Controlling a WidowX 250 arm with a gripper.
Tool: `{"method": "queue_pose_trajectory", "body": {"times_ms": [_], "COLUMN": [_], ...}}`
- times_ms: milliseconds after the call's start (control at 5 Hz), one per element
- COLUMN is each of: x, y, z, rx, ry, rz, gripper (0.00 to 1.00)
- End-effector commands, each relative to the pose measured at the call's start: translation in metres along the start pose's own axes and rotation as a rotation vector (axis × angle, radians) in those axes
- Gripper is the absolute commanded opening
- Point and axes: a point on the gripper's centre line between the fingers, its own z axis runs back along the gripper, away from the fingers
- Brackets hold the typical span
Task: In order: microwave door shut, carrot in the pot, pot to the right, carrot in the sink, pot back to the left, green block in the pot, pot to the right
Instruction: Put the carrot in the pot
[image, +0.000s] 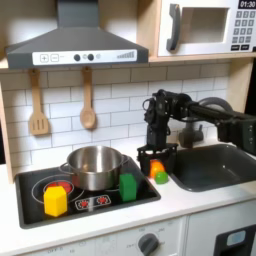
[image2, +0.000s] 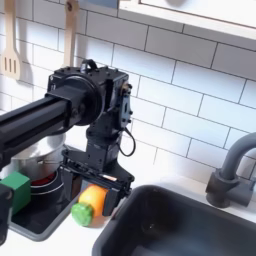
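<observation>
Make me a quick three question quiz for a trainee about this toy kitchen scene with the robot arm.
1. True or false: the microwave door is shut.
2. Where is the carrot in the second exterior view?
A. inside the pot
B. at the gripper, beside the sink
C. on top of the microwave
3. Fill in: the green block stands on the ______, in front of the pot.

Key
1. True.
2. B. The carrot sits between the fingers, low over the counter at the sink's edge; whether the jaws clamp it is unclear.
3. Stovetop.
</observation>
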Motion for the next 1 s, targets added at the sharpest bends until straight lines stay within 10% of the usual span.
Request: {"method": "queue_pose_trajectory", "body": {"times_ms": [0,800], "x": [-0.003,0.010], "y": [-0.002,0.005], "z": [-0.011,0.029], "rx": [-0.002,0.013], "ry": [0.034,-0.013], "rz": [-0.024,-0.027], "gripper": [0.00,0.00]}}
